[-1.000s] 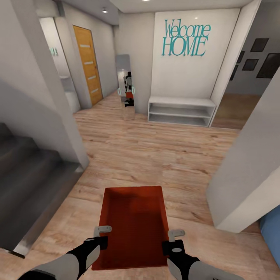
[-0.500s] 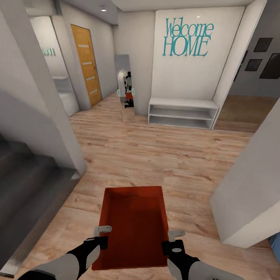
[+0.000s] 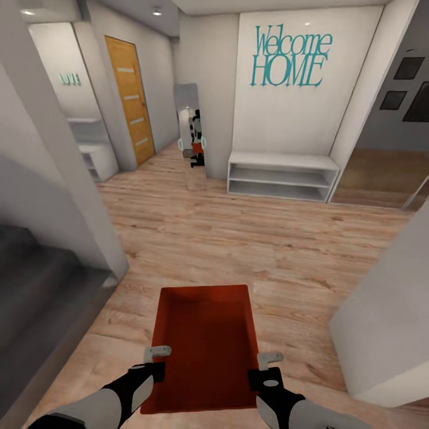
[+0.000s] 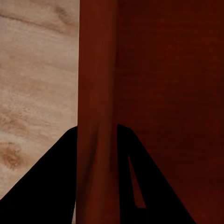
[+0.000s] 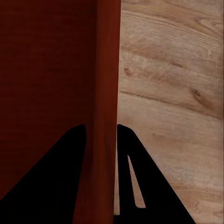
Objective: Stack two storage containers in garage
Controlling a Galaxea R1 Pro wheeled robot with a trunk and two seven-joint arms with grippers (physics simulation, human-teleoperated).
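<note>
While both of my arms reach forward, I carry one orange-red rectangular open-top plastic storage container level above the light wood-plank floor. My left end effector pinches the container's left long wall; the left wrist view shows that thin wall clamped between both dark fingers. My right end effector pinches the right long wall likewise. Ahead stand a low white open shelf unit, a wall bearing teal "Welcome HOME" lettering, a tall leaning mirror and an orange wooden door. Dark grey stairs lie at my left.
</note>
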